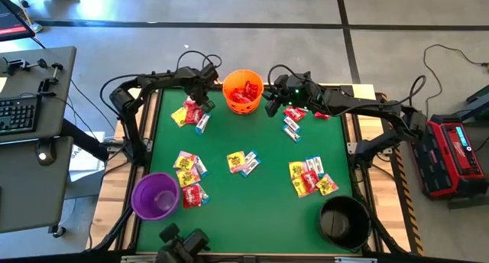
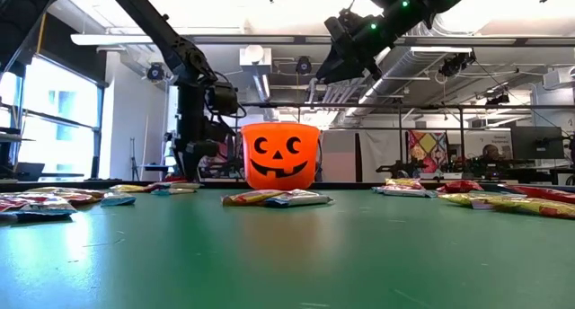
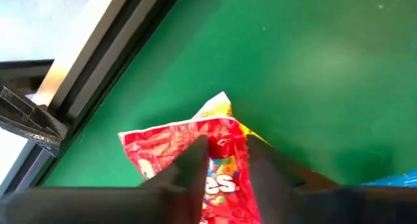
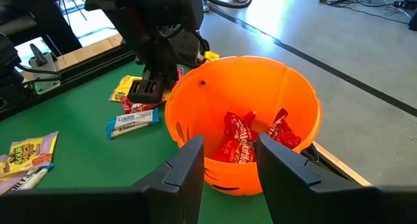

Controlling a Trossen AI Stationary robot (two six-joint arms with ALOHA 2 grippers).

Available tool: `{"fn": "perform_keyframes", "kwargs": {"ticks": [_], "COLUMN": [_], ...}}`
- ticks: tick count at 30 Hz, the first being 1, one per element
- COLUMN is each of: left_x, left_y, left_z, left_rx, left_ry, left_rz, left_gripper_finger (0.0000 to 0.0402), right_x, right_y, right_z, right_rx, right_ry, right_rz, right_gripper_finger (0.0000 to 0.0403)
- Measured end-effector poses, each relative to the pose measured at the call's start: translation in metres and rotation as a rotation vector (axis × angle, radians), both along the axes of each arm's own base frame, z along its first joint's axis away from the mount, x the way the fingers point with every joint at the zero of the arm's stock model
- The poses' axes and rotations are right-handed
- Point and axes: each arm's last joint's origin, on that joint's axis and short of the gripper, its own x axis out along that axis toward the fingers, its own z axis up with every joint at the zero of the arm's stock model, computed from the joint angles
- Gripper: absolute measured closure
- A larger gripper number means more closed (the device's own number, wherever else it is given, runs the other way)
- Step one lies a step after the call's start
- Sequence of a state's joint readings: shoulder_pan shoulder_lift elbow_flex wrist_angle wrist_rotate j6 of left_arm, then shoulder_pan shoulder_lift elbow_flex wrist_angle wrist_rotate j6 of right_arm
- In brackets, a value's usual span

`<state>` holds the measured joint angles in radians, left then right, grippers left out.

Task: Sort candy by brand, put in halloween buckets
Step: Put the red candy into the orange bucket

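The orange pumpkin-face bucket (image 1: 243, 91) (image 2: 280, 156) stands at the table's far edge with several red packets (image 4: 280, 129) inside. My left gripper (image 1: 200, 96) (image 3: 227, 149) is down at the far-left candy pile (image 1: 191, 114), closing on a red packet (image 3: 163, 146). My right gripper (image 1: 273, 104) (image 4: 229, 142) hovers raised just right of the orange bucket (image 4: 260, 87), open and empty. The purple bucket (image 1: 155, 196) stands at the near left and the black bucket (image 1: 344, 221) at the near right. My left gripper is closing its two fingers on the red packet at a crumpled middle part (image 3: 225, 162), coming from above and pointing down. The packet's far end (image 3: 140, 142) lies on the green table, partly over a yellow packet (image 3: 218, 108).
Mixed red, yellow and white-blue packets lie in clusters on the green mat: near left (image 1: 187, 175), centre (image 1: 243, 162), near right (image 1: 309, 177) and far right (image 1: 293, 121). A white-blue packet (image 4: 133, 123) lies beside the left gripper. The table's rail (image 3: 98, 48) runs close to the left pile.
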<state>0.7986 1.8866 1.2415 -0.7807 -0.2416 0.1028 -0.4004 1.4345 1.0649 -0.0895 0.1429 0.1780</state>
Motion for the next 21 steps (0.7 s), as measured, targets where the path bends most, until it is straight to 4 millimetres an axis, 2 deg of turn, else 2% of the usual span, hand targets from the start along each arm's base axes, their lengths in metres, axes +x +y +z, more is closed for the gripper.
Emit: {"fn": "perform_keyframes", "kwargs": {"ticks": [3, 5, 11, 18, 21], "left_x": [0.000, -0.001, -0.004, -0.015, -0.020], "left_y": [-0.001, -0.002, -0.005, -0.017, -0.024], "left_z": [0.001, 0.003, 0.026, 0.072, 0.092], "left_rx": [-0.013, -0.014, 0.032, 0.134, 0.149], "left_ry": [0.002, -0.001, -0.055, -0.161, -0.260], "left_rz": [-0.026, -0.031, -0.034, -0.035, -0.043], "left_gripper_finger": [0.0379, 0.0395, 0.0397, 0.0401, 0.0401], "right_x": [0.000, 0.000, 0.000, 0.000, 0.000], "right_y": [0.000, 0.000, 0.000, 0.000, 0.000], "right_z": [0.000, 0.000, 0.000, 0.000, 0.000], "right_rx": [0.000, -0.001, -0.001, -0.001, 0.000], "right_ry": [0.000, 0.000, 0.001, 0.001, 0.001], "right_rz": [-0.001, -0.003, -0.003, -0.002, -0.002], "right_gripper_finger": [0.0277, 0.0277, 0.0277, 0.0277, 0.0277]}}
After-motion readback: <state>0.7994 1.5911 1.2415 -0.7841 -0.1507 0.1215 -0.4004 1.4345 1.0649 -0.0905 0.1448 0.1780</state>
